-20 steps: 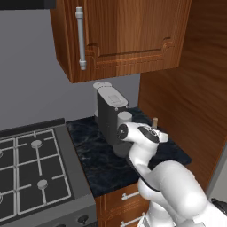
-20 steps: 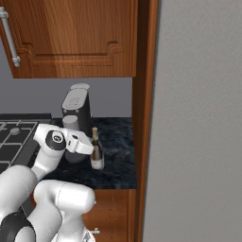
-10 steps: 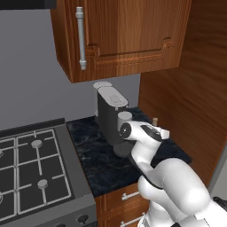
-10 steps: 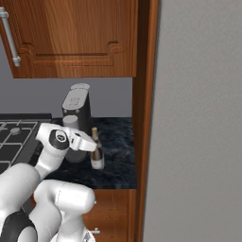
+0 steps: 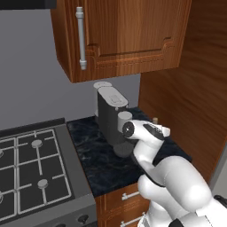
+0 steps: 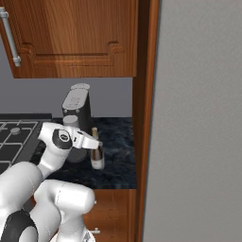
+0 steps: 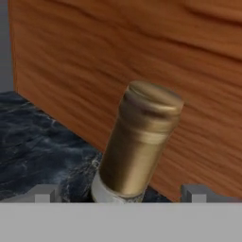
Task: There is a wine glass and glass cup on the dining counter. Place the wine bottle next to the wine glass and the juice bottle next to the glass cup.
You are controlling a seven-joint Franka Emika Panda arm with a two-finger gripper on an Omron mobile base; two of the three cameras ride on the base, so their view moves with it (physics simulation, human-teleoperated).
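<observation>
The wine bottle (image 6: 97, 159) stands upright on the small black counter (image 5: 95, 162) beside the stove, close to a wooden side panel. Its tan-topped neck (image 7: 141, 142) rises between my two fingertips (image 7: 45, 193) in the hand view. My gripper (image 7: 120, 194) is open, one fingertip on each side of the neck and apart from it. In the right base view my gripper (image 6: 93, 143) is level with the bottle's neck. The bottle's top (image 5: 155, 120) peeks over my hand in the left base view. The wine glass, glass cup, juice bottle and dining counter are out of view.
A dark coffee machine (image 5: 111, 116) stands at the back of the counter, just left of my hand. A gas stove (image 5: 31, 166) lies to the left. Wooden upper cabinets (image 5: 124, 35) hang overhead, and a tall wooden panel (image 5: 188, 88) walls off the right side.
My hand has slid a little to the right, bringing the open fingers closer around the wine bottle's neck. The bottle has not moved.
</observation>
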